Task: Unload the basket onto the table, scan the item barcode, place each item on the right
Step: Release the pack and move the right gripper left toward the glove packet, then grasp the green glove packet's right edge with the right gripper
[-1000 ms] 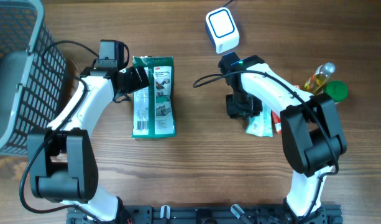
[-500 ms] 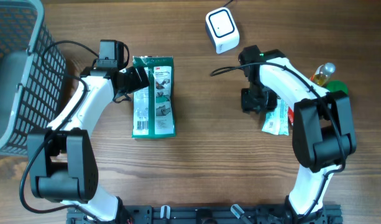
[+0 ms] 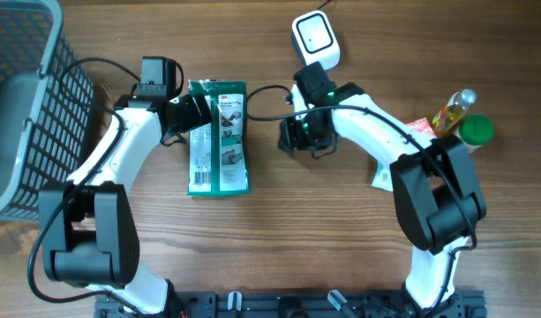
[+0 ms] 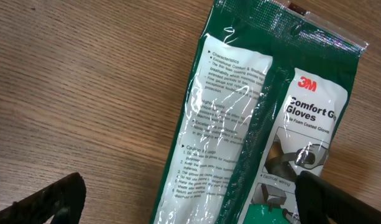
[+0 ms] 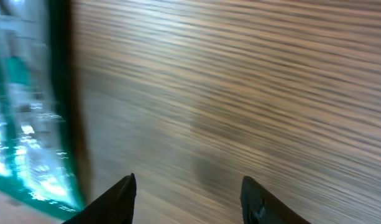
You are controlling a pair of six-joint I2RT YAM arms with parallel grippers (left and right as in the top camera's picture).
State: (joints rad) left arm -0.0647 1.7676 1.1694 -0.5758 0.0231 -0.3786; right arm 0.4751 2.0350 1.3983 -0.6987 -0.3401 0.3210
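While both tools stand open, the glove packet (image 3: 219, 141) lies flat on the counter (image 3: 279, 230), left of its middle and toward the far edge.
Over the packet's far left part hangs the left tool (image 3: 191, 113), its fingers (image 4: 53, 199) spread wide to either side of the green-and-white wrapper and not clamped on it; whether they touch it cannot be told. The right tool (image 3: 296, 134) is over bare wood just right of the packet, fingers (image 5: 119, 196) apart with nothing between them. A white scanner (image 3: 315, 40) sits near the far edge, just beyond the right tool. A wire basket (image 3: 23, 97) fills the far left corner. Toward the right edge lie a bottle (image 3: 453, 109) of yellow liquid and a green cap (image 3: 476, 130), touching or nearly so.
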